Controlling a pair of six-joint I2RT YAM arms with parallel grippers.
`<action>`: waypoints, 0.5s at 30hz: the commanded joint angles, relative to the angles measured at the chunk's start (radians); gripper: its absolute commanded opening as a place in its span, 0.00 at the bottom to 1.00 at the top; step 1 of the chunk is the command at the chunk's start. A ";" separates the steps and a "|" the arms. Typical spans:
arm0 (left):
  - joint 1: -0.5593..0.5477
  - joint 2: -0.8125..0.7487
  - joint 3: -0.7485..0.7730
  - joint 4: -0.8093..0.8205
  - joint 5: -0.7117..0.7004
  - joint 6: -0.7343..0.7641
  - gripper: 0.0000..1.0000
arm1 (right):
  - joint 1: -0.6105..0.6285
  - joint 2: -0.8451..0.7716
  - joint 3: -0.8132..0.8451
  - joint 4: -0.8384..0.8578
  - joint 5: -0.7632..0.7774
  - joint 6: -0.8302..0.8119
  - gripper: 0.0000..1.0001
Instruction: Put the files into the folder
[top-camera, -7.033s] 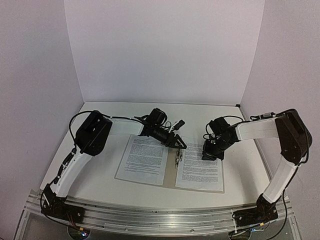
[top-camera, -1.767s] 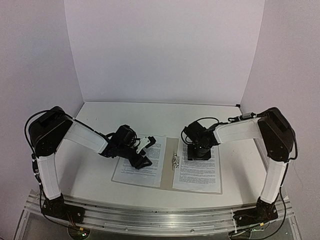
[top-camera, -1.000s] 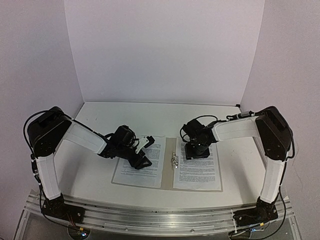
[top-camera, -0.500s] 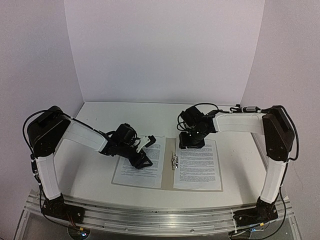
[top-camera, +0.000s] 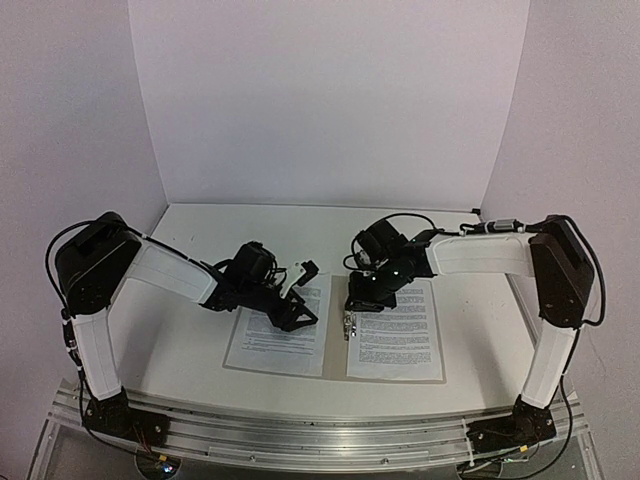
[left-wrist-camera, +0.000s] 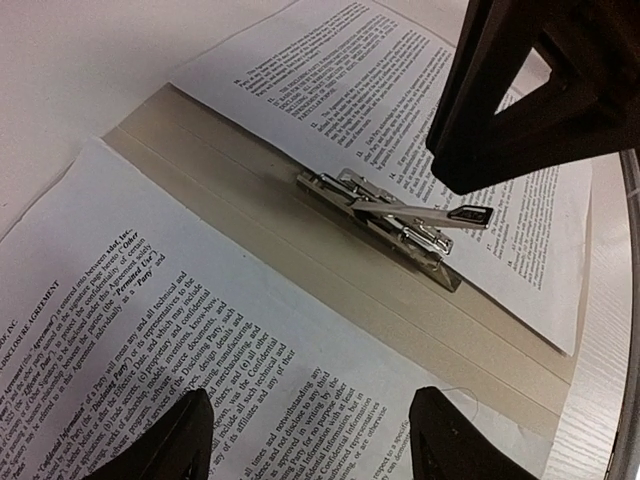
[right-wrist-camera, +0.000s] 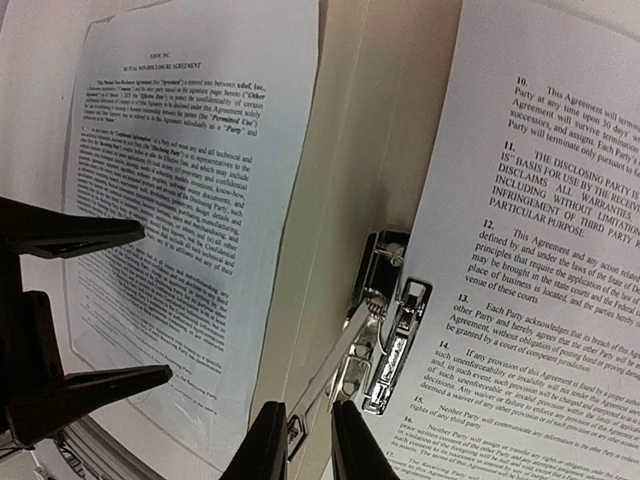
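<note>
On the white table (top-camera: 400, 225), just ahead of the arm bases, the beige folder (left-wrist-camera: 250, 215) lies open flat with the files, one printed page on each cover.
Its near cover edges stick out a little past the left sheet (right-wrist-camera: 170, 200) and the right sheet (right-wrist-camera: 540, 200). The metal clip (right-wrist-camera: 385, 340) sits on the bare spine strip between them, its lever (right-wrist-camera: 335, 365) tilted up. Over the left sheet hangs the left gripper (left-wrist-camera: 320, 445), jaws spread wide, holding nothing. Slightly farther back, the right gripper (right-wrist-camera: 300, 445) points down at the clip. Its jaws are narrowed to a slim gap around the lever's tip, and I cannot tell whether they pinch it.
</note>
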 joint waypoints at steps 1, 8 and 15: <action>-0.010 0.015 -0.031 0.104 0.027 -0.073 0.67 | -0.004 -0.037 -0.017 0.018 -0.070 0.057 0.20; -0.014 0.028 -0.078 0.148 0.015 -0.122 0.66 | -0.001 -0.020 -0.015 0.018 -0.106 0.061 0.21; -0.018 0.039 -0.121 0.165 -0.049 -0.220 0.64 | 0.002 -0.014 -0.040 0.018 -0.128 0.073 0.20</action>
